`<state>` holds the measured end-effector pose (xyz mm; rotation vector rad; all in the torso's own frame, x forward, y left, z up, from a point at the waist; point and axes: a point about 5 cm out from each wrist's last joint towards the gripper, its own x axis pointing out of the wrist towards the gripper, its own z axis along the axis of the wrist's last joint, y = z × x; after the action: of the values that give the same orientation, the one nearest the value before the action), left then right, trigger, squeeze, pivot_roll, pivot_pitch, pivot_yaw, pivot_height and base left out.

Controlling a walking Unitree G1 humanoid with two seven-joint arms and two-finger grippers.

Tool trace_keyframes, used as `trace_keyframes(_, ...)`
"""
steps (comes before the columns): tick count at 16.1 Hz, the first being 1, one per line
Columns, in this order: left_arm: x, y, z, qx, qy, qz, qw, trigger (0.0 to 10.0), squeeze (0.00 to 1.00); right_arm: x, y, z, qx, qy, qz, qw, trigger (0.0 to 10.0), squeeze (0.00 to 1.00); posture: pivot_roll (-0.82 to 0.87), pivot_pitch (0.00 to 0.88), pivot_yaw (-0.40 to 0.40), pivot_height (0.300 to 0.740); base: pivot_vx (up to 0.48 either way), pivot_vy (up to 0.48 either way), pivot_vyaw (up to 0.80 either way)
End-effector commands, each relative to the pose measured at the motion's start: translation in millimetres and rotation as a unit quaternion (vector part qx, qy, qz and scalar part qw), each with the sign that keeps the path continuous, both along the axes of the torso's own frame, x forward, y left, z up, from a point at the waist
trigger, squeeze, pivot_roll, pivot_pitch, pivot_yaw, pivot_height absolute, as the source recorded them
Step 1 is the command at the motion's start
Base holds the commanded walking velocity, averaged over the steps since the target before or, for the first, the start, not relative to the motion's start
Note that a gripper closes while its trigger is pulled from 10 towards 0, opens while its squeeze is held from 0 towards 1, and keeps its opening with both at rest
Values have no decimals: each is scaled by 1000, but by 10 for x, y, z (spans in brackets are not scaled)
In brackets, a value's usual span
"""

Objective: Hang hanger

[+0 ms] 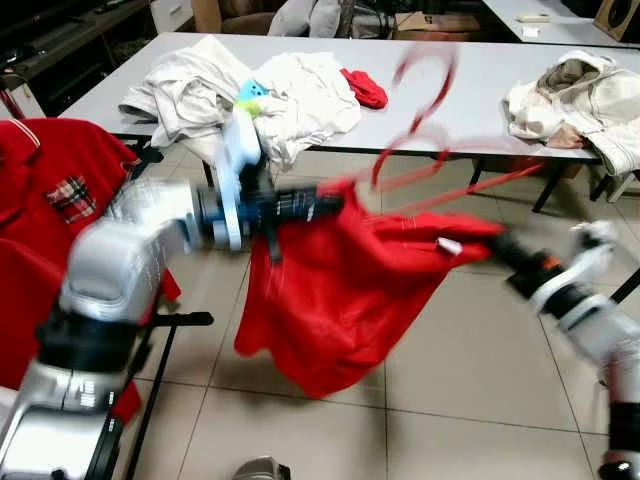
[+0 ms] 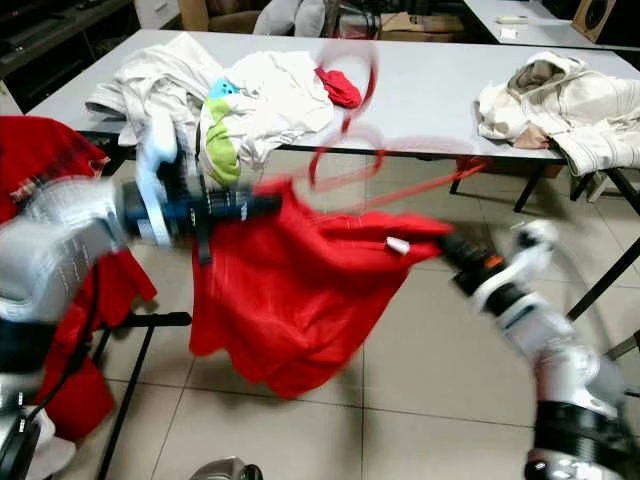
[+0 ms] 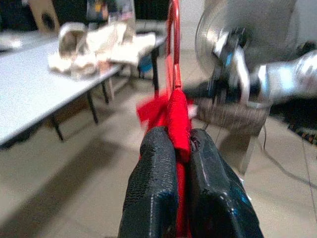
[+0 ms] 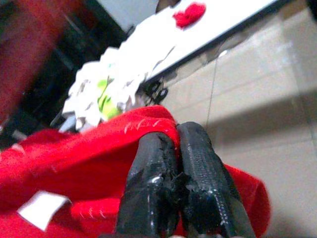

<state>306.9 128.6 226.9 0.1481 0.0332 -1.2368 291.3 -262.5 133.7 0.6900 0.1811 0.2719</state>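
Observation:
A red garment (image 1: 350, 290) hangs over the tiled floor, stretched between my two grippers. My left gripper (image 1: 330, 203) is shut on its left top edge, red cloth pinched between the black fingers (image 3: 158, 163). At the right top corner, beside a white label (image 1: 450, 246), my right gripper (image 1: 497, 243) is also shut on the garment (image 4: 74, 163). A red hanger (image 1: 425, 130), smeared by motion, sticks up out of the garment in front of the table; in the left wrist view the hanger (image 3: 172, 44) rises straight beyond the fingertips.
A grey table (image 1: 480, 85) behind carries piles of white clothes (image 1: 290, 95), a small red cloth (image 1: 366, 89) and a cream jacket (image 1: 590, 100). Red clothes (image 1: 50, 200) hang on a black rack (image 1: 165, 330) at my left. Tiled floor lies below.

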Motion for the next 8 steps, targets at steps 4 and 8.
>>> trace_keyframes(4,-100,21,-212,70,-20,11,997,0,0,12,-219,287,15,-31,-37,999,0,0,-71,0,23,740,0,0,0)
trace_keyframes(8,-151,100,-323,95,-17,5,995,0,0,4,-422,319,7,-18,-71,997,0,0,-76,0,24,740,0,0,0)
